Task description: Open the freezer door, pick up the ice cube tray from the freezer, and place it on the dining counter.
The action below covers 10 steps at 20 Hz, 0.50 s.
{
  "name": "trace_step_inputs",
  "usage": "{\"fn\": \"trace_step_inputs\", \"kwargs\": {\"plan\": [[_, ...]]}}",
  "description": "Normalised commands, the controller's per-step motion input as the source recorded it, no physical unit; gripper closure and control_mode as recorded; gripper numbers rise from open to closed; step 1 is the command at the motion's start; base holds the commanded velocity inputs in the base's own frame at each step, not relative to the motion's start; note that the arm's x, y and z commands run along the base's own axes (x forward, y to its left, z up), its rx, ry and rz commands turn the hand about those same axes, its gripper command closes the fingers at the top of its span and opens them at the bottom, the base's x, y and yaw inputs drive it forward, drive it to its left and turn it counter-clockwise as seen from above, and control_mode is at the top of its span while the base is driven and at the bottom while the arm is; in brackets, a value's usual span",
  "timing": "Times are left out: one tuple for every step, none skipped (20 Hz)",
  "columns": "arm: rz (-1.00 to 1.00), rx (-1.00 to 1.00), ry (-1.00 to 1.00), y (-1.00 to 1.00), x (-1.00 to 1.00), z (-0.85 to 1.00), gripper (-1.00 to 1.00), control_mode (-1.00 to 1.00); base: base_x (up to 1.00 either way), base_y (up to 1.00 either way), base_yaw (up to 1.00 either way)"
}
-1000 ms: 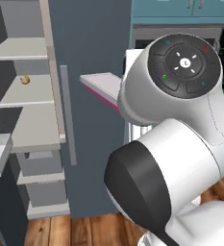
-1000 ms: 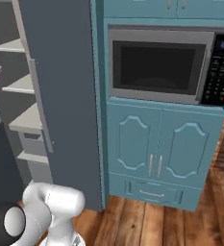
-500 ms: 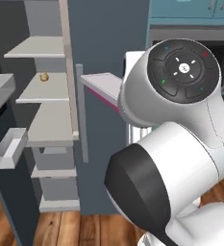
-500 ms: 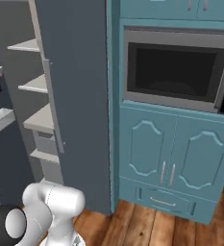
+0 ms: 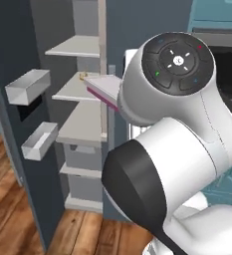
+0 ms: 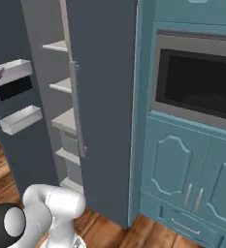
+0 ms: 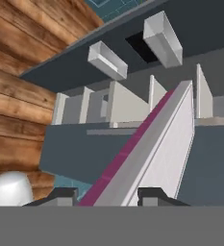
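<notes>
1. The gripper (image 7: 106,194) is clamped on the ice cube tray (image 7: 156,144): in the hand view its two dark finger tips stand on either side of the tray's near end, and the long white slab with its magenta side runs away from them.
2. In the left base view the ice cube tray (image 5: 103,88) juts out from behind the arm's wrist, in the air in front of the shelves and apart from them, so it looks to be lifted out of the freezer (image 5: 82,124).
3. The freezer door (image 6: 22,121) stands swung wide open, its two translucent door bins (image 5: 30,87) facing the room; that step looks done.
4. The plain dark-grey door (image 6: 104,97) beside the shelves is shut, with the teal cabinets and built-in microwave (image 6: 197,87) to its side.
5. The dining counter lies outside these pictures. What looks left is the carry: turning the base away from the freezer, reaching the island and setting the tray flat on its top.
</notes>
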Motion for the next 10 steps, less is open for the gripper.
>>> {"fn": "trace_step_inputs", "kwargs": {"plan": [[0.00,0.00,0.00,0.00,0.00,0.00,1.00,1.00,0.00,-0.30,0.59],[0.00,0.00,0.00,0.00,0.00,0.00,1.00,1.00,0.00,-0.26,0.60],[0.00,0.00,0.00,0.00,0.00,0.00,1.00,1.00,-0.01,-0.26,0.62],[0.00,0.00,0.00,0.00,0.00,0.00,1.00,1.00,0.00,-0.23,0.61],[0.00,0.00,0.00,0.00,0.00,0.00,1.00,1.00,0.00,-0.26,0.61],[0.00,0.00,0.00,0.00,0.00,0.00,1.00,1.00,0.00,-0.24,0.63],[0.00,0.00,0.00,0.00,0.00,0.00,1.00,1.00,0.00,-0.23,0.64],[0.00,0.00,0.00,0.00,0.00,0.00,1.00,1.00,0.00,-0.28,0.65],[0.00,0.00,0.00,0.00,0.00,0.00,1.00,1.00,0.00,-0.27,0.65],[0.00,0.00,0.00,0.00,0.00,0.00,1.00,1.00,0.00,-0.29,0.65]]}}
